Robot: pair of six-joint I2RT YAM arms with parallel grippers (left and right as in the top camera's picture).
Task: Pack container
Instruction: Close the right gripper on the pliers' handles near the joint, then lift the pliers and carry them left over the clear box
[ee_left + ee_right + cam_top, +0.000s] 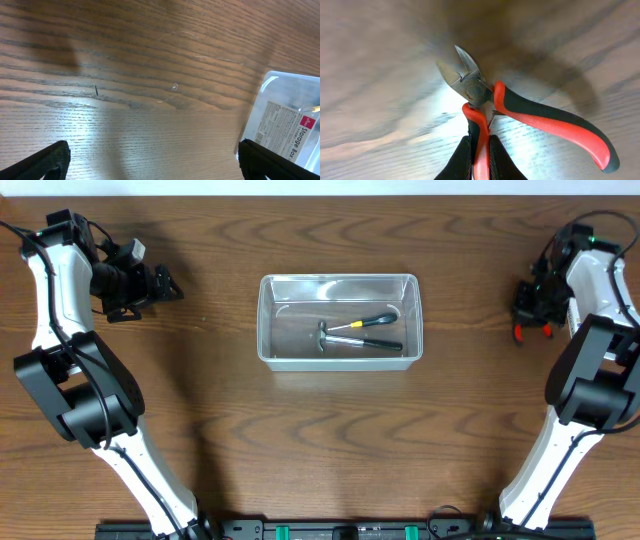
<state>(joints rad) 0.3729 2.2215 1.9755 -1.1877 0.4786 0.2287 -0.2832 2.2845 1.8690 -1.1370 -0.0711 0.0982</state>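
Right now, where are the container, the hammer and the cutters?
container [340, 278], overhead view, on its far rim.
hammer [356, 341], overhead view, on its metal shaft.
cutters [530, 114], right wrist view, on the free black-and-red handle.

Brown wood-grain tabletop [200, 380] — one short dark mark [96, 90] and a few faint pale scuffs [175, 86] on it. Side cutters [520, 112] show red-and-black handles spread apart. Mid-tabletop, a hammer [360, 342] and a black-handled screwdriver [378, 319] lie close together — shafts converging at the hammer's head.
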